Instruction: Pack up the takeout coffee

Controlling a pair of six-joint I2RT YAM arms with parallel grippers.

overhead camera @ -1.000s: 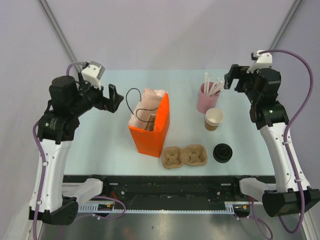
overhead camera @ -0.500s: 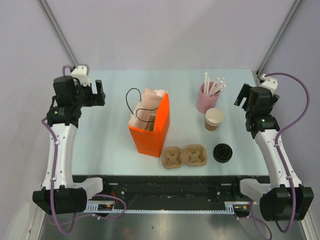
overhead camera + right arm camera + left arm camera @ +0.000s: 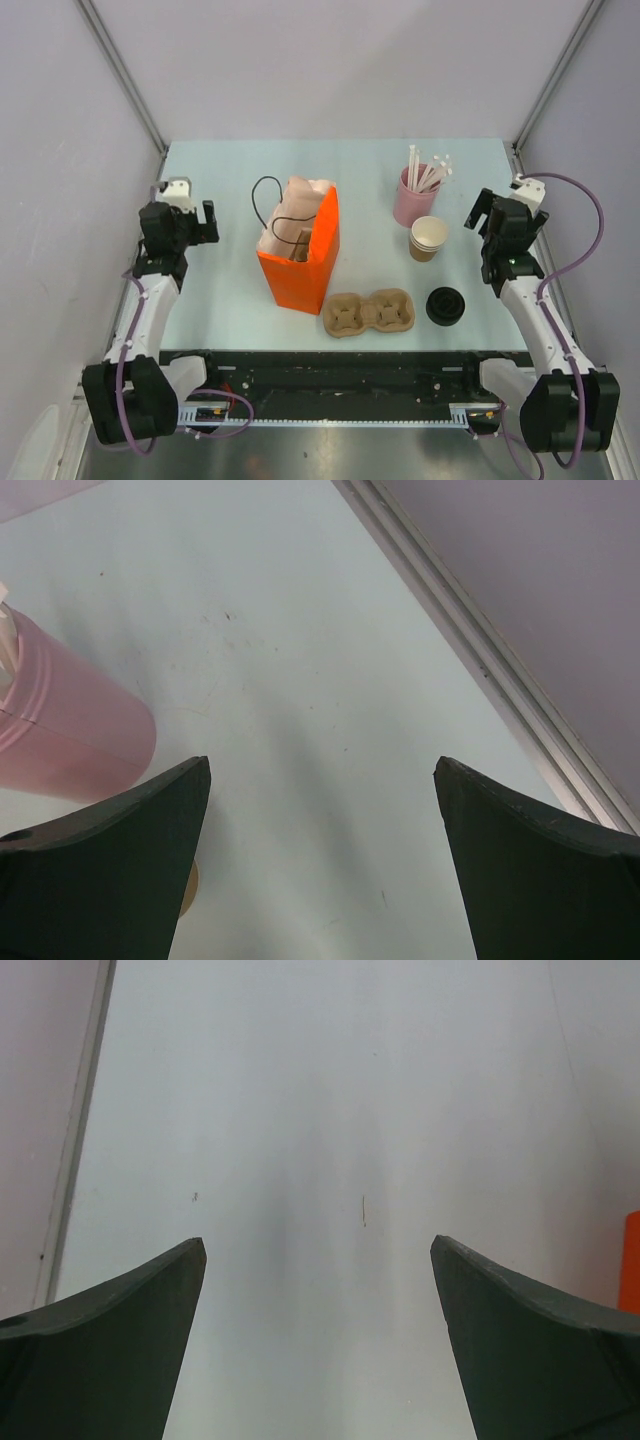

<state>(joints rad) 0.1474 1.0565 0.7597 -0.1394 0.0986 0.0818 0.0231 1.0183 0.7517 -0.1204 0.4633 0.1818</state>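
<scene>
Left gripper (image 3: 318,1247) wide beside table (image 3: 300,1080) edge

I'm looking into a robotics lab test cell, not a real café. Plain lilac-grey wall panels (image 3: 330,60) close it in on three sides, joined by bare metal frame posts (image 3: 118,70). The pale worktop (image 3: 220,180) has the left arm (image 3: 150,295) and the right arm (image 3: 530,305) bolted at its near edge, above a black cable tray (image 3: 340,372). The only café touches are an orange paper bag (image 3: 300,275), a pink straw holder (image 3: 410,205), stacked cups (image 3: 427,238), a cardboard cup carrier (image 3: 368,312) and a loose black lid (image 3: 445,305).
</scene>
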